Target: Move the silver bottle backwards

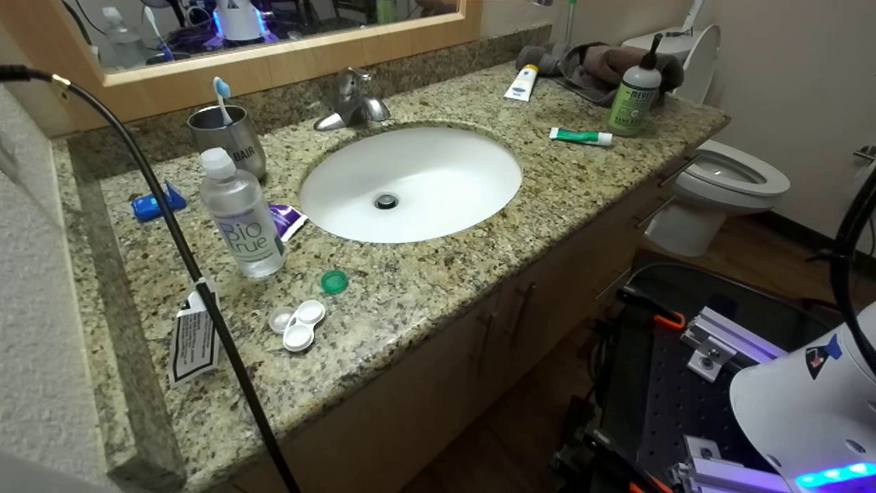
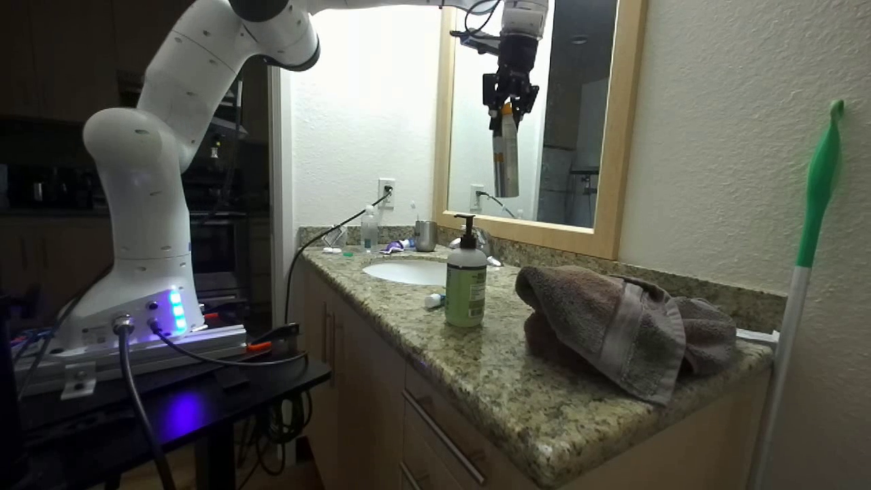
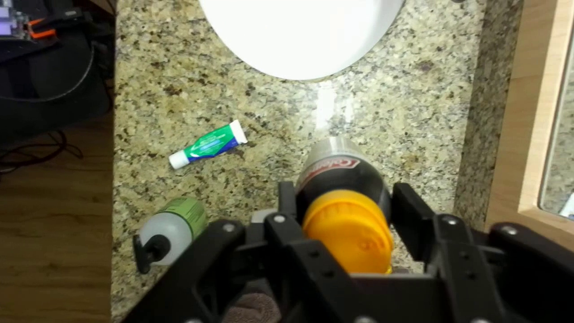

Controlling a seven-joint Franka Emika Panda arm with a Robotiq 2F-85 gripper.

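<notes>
Silver bottle [image 2: 505, 158] hangs above the counter [image 2: 503, 388], between front and back edges; claw [image 3: 343, 201] clamped on it. I'd lower slowly, base level.

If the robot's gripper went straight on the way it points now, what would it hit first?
Probably the counter: the silver bottle held in the gripper would touch down before the gripper does. The spot looks to be near the sink, but depth is hard to judge.

White glare on the countertop [image 3: 287, 107]
</notes>
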